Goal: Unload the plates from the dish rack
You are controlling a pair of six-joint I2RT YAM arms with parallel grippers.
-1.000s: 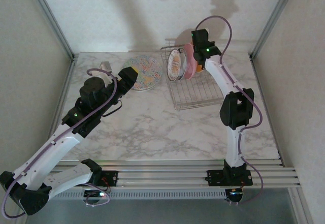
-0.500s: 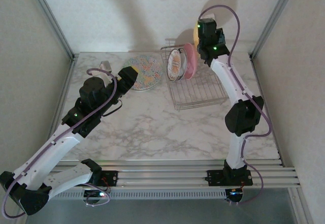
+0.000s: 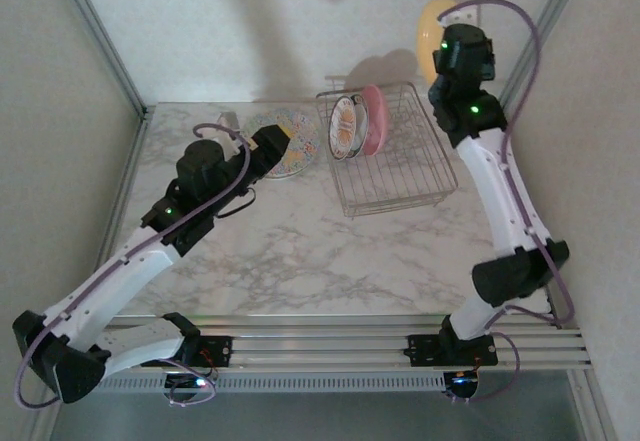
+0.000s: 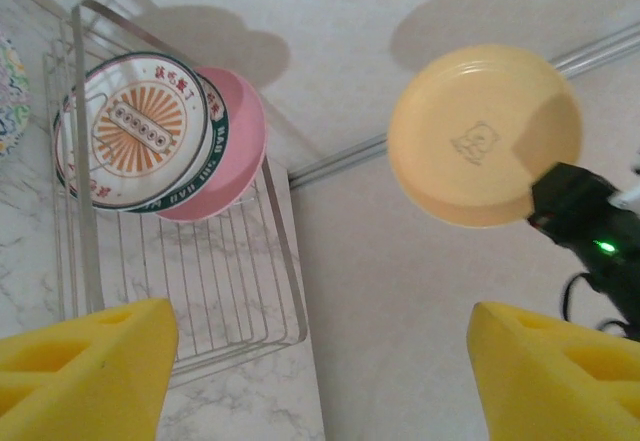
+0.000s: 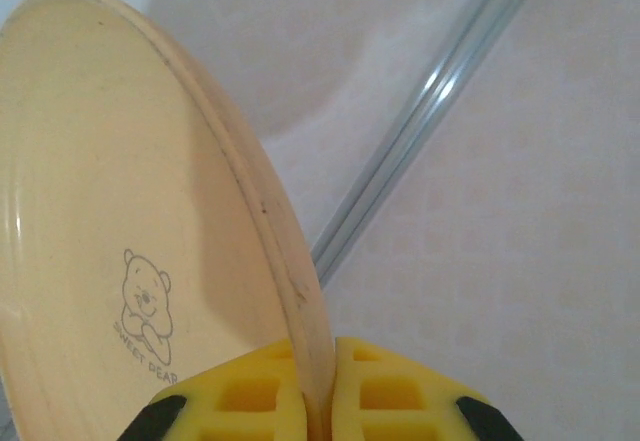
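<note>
My right gripper (image 5: pixel 318 391) is shut on the rim of a yellow-orange plate (image 5: pixel 120 211) with a bear print, held on edge high in the air above the back right corner (image 3: pixel 437 21). The silver wire dish rack (image 3: pixel 400 176) stands below it. In its left slots stand a white plate with an orange motif (image 3: pixel 343 126) and a pink plate (image 3: pixel 374 119) behind it. A speckled plate (image 3: pixel 300 131) lies flat on the table left of the rack. My left gripper (image 3: pixel 283 141) hovers open over that plate's near edge, nothing between its yellow fingers (image 4: pixel 90 361).
The enclosure's back wall and a metal corner post (image 3: pixel 535 36) stand close behind the raised plate. The rack's right half (image 4: pixel 230 291) holds nothing. Marble tabletop (image 3: pixel 300 251) lies bare in front of the rack.
The right arm lifted the yellow-orange plate up out of the rack and towards the right. The left arm shifted right, nearer the rack.
</note>
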